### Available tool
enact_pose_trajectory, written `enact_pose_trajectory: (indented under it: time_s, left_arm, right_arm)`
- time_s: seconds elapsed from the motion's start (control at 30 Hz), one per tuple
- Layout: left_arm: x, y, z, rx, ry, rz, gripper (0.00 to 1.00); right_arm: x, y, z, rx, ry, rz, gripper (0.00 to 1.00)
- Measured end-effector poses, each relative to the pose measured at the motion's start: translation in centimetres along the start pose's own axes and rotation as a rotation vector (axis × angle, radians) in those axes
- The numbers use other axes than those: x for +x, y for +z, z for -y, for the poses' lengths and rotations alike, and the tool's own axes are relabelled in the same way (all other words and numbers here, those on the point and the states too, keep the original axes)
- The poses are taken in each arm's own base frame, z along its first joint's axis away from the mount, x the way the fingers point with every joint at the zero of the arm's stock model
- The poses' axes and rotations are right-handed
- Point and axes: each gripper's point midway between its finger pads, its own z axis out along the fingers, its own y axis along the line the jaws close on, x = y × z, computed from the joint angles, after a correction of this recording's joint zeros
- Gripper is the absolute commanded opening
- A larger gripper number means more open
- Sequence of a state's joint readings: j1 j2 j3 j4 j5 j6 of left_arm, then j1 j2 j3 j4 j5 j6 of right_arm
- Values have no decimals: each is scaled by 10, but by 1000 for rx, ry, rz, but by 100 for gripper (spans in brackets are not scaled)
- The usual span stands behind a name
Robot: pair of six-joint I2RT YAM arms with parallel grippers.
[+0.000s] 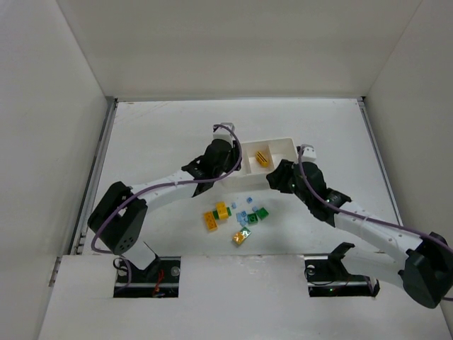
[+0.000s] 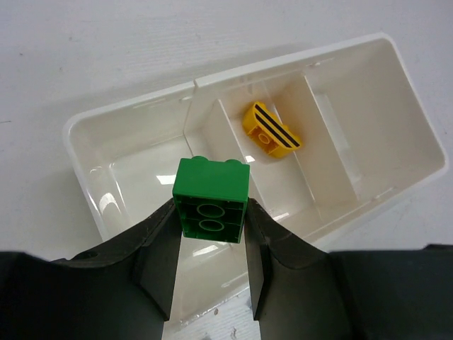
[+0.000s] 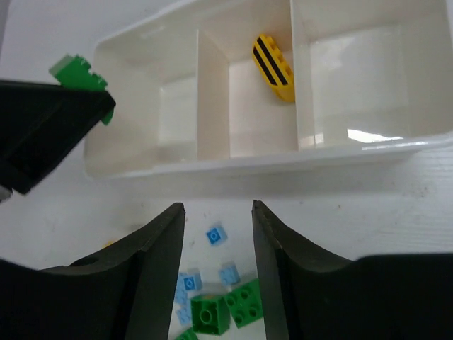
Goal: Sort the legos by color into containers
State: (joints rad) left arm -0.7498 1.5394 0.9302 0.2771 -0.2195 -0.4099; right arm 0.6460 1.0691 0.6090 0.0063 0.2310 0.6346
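Note:
My left gripper (image 2: 211, 221) is shut on a green lego (image 2: 212, 198) and holds it above the left end of the white tray (image 2: 79, 136), near the first divider. A yellow lego with black stripes (image 2: 271, 129) lies in the middle compartment. The left and right compartments look empty. My right gripper (image 3: 218, 212) is open and empty, just in front of the tray's near wall (image 3: 269, 166), above loose green legos (image 3: 209, 315) and pale blue legos (image 3: 216, 234). In the top view the loose legos (image 1: 233, 216) lie in front of the tray (image 1: 283, 144).
Yellow-orange legos (image 1: 210, 219) lie at the left of the pile, and one more brick (image 1: 241, 236) lies nearer the arms. The left gripper (image 3: 42, 134) with its green lego shows left of the tray in the right wrist view. White walls enclose the table.

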Motion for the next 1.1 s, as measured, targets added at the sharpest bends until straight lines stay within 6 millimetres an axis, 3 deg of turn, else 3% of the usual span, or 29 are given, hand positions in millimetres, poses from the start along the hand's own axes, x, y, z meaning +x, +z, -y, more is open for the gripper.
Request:
enact_pose_trajectory:
  time_s: [0.13,0.3,0.43,0.5,0.67,0.8,0.9,1.1]
  left_arm:
    - [6,11,-3,-18,6,-27,42]
    - [9,14,-11,-48,12,-41,51]
    - [7,14,-15,-66,21,-33,52]
    - [5,13,-16,-69,28,-29,50]
    - [-8,-8,-10,-43,41,12,46]
    - [-11,-47,-9,-6,41,55,45]
    - [-3,-73,-21,-17,33,73,45]
    - [27,-103,-65,-116,-13,63,45]
  right_arm:
    - [18,-6,8,21,-12,-27,70]
    - [41,-4,12,50,-56,-90,71]
    - [75,-4,16,74,-135,-198,71]
    - [88,-7,16,80,-170,-243,70]
    - [107,-19,8,57,-235,-308,52]
    - [117,-33,-18,-24,-284,-331,51]
    - [122,-41,-50,-110,-312,-341,62]
    - [133,-19,-102,-174,-337,-349,71]
